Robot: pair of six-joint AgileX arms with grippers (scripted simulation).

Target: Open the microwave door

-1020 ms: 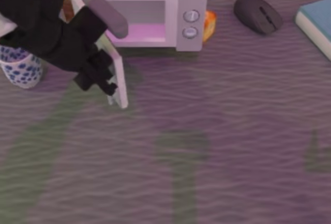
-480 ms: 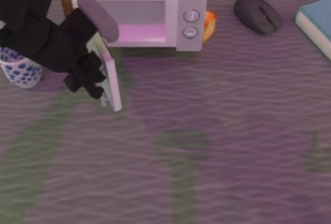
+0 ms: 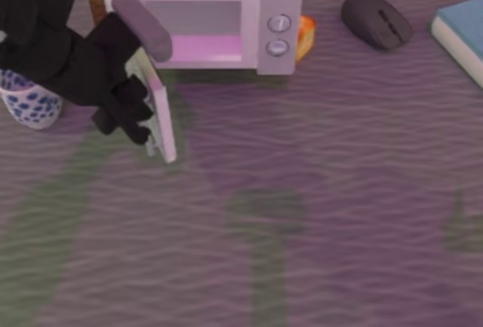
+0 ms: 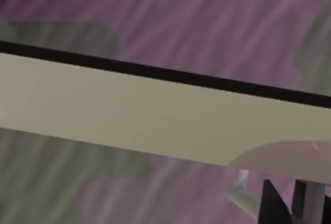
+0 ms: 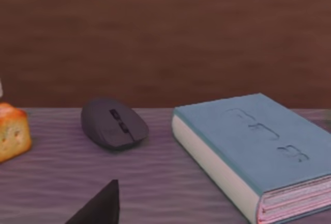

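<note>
Pale microwave (image 3: 226, 10) sits at tabletop's far edge, microwave door (image 3: 160, 112) swung wide toward front, cavity exposed (basically done). Left gripper (image 3: 155, 132) at door's free edge, grip unclear. Right arm parked offscreen.

Simulated tabletop: microwave (image 3: 219, 17), mouse (image 3: 376, 20), book (image 3: 460, 36).

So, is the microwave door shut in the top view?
No, the microwave door stands swung out from the microwave, leaving the cavity exposed, with the left gripper at its edge.
</note>
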